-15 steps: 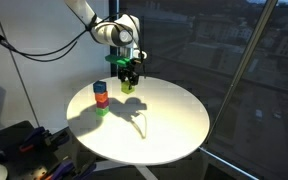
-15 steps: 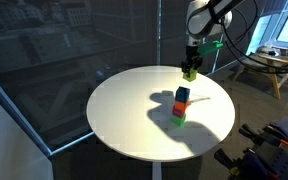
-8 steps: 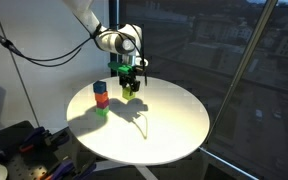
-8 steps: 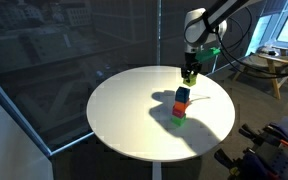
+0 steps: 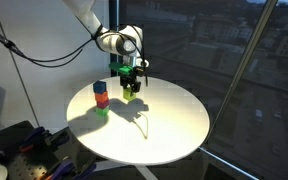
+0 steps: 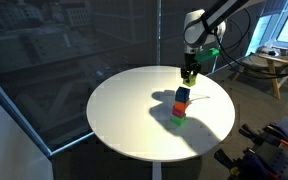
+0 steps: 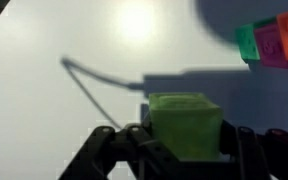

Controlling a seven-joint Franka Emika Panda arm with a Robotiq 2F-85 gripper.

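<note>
Green block sits clamped betw. the fingers of the gripper. The jaws are drawn in narrow on its two sides, so it's a firm hold.

Change vs. a sec ago: the arm has dropped a bit and carried the block lower toward the white round table. Over the last half sec nothing more shifts, and the pose looks the same in both exterior views. Judging by the shadow lying apart from it on the tabletop, the block hangs well above the surface, not resting on it. So it's carried, not yet set down anywhere.

Near it, but apart, stands a small stack of coloured blocks. In an exterior view blue, red and green show, and the wrist view catches it at top right. The held block is beside the stack, not over it.

Containers: no bin, tray or box shows in any view.
</note>
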